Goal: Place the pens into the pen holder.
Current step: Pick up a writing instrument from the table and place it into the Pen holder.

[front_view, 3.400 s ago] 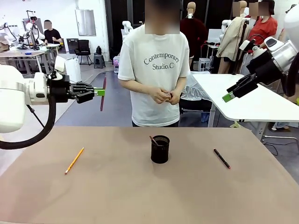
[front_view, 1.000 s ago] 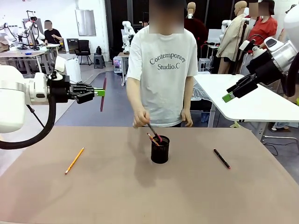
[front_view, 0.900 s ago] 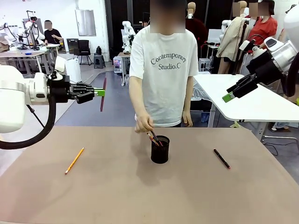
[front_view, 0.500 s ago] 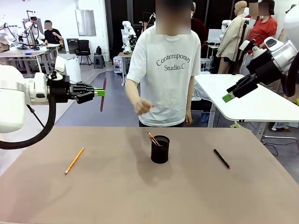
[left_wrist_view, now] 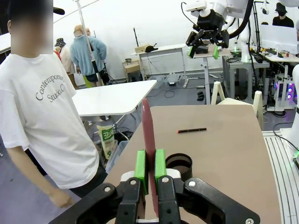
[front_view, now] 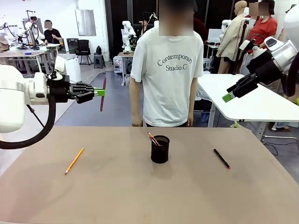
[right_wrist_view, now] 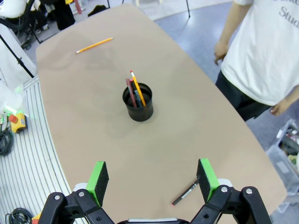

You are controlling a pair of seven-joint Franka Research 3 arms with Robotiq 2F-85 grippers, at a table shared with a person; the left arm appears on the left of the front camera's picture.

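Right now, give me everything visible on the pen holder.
The pen holder is a small black cylindrical cup, open at the top, with a wall that looks like fine wire mesh. It stands upright on its base near the middle of the tan table. Inside it lean a yellow-orange pencil and a reddish pen, with something darker beside them. Their ends stick out above the rim, tilted to one side. Apart from the table and its contents, nothing touches it.

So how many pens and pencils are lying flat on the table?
2. A yellow pencil lies on the robot's left side, a black pen on its right. Others stand in the cup.
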